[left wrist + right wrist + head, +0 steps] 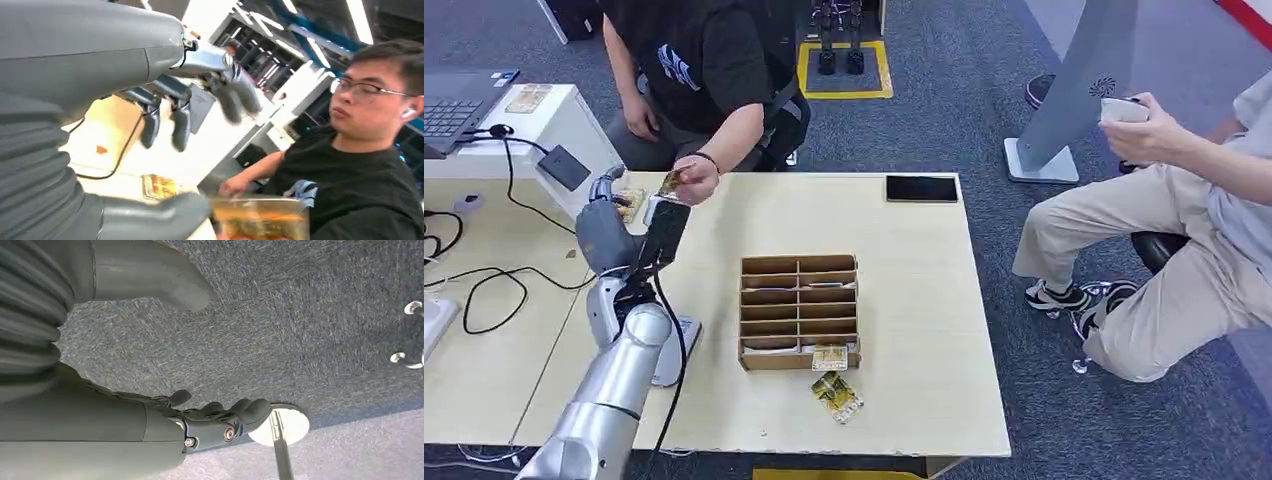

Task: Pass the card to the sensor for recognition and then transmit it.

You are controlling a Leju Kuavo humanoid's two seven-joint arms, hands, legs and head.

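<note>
My left hand (607,212) is raised over the table's far left corner, its fingers (180,122) spread wide apart from the thumb (155,215) with nothing between them. A gold card (671,183) is pinched in the hand (696,178) of a person in a black shirt, just right of my hand; in the left wrist view the card (260,220) lies just past my thumb tip. The dark grey sensor box (564,167) hangs against the side of the white stand to the left. My right hand (215,420) hangs over grey carpet, holding nothing, fingers loosely apart.
A cardboard sorting box (799,310) stands mid-table with two gold cards (834,392) at its front. Another card (631,203) lies by my left hand. A black phone (921,188) lies at the far edge. Cables (514,200) cross the left desk. A second person (1184,220) sits at the right.
</note>
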